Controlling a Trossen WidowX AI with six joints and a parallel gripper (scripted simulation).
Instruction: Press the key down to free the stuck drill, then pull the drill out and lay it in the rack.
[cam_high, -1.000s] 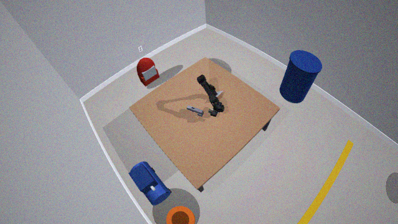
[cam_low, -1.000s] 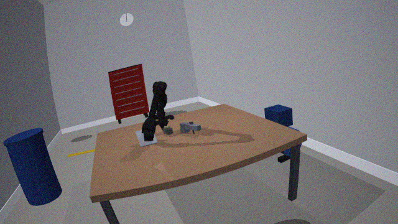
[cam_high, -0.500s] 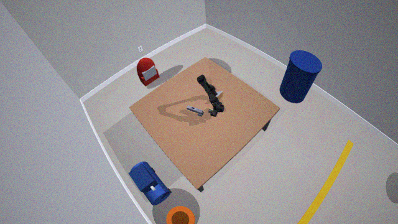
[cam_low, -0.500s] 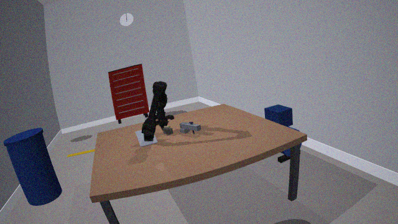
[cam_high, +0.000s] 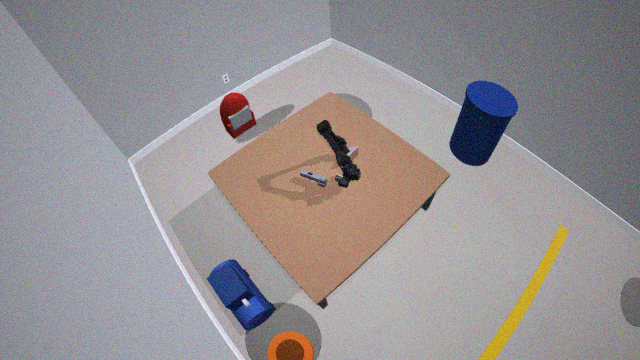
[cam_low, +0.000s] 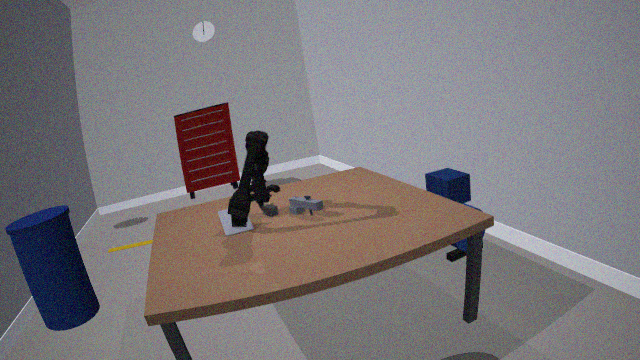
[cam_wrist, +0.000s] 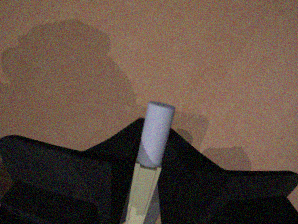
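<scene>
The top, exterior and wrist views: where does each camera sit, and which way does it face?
Top: high above the room, looking down at a slant on the table; the whole black arm shows.
Exterior: off one side of the table, slightly above it, looking across; the arm shows from base to gripper.
Wrist: on the arm's end, looking past the dark fingers at the tabletop.
Top and exterior share the blue barrel.
</scene>
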